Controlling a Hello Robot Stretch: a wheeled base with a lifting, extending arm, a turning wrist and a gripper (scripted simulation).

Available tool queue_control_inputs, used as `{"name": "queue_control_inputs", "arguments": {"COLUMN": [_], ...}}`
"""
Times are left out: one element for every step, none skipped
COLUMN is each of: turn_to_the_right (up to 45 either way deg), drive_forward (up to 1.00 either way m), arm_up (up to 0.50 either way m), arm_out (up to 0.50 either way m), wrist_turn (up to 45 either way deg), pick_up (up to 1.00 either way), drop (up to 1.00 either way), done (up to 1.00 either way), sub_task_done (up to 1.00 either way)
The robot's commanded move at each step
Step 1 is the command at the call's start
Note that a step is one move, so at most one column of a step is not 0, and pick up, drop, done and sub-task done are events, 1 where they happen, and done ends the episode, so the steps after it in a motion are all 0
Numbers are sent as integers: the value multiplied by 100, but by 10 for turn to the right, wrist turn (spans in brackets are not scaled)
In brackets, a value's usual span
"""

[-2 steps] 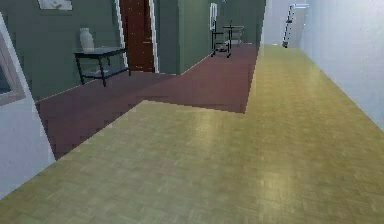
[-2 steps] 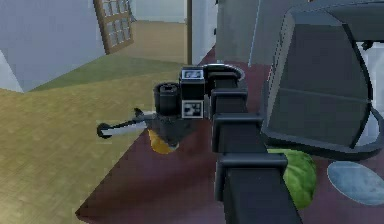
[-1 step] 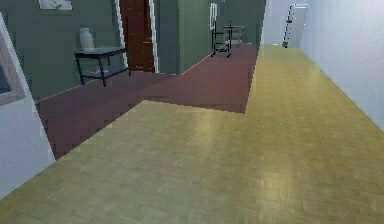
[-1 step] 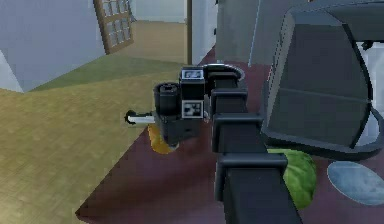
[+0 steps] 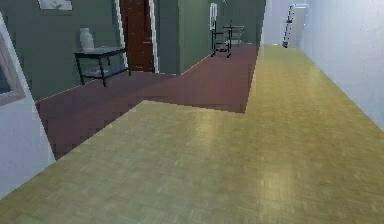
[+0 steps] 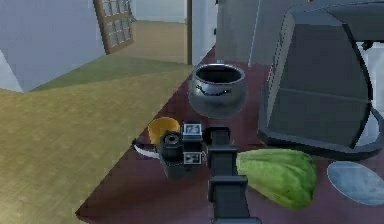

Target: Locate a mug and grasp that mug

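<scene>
One orange-yellow round vessel [image 6: 160,129], perhaps the mug, sits on the dark red tabletop [image 6: 130,185] near its edge, right at the gripper [image 6: 172,152]. Whether the gripper holds anything cannot be told, nor how its fingers stand. Around it are one dark pot [image 6: 220,88], one green leafy head [image 6: 282,175], one grey machine [image 6: 325,80] and one pale dish [image 6: 358,182]. Ahead, one white vase [image 5: 87,39] stands on a black side table [image 5: 100,60] beside a red door [image 5: 137,35].

text: none readable | labels, brands, numbers, signs: none readable
</scene>
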Motion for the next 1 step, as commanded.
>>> {"name": "queue_control_inputs", "arguments": {"turn_to_the_right": [0], "drive_forward": [0], "arm_up": [0], "arm_out": [0], "wrist_turn": [0], "pick_up": [100], "drop": [0], "done": [0], "sub_task_done": [0]}}
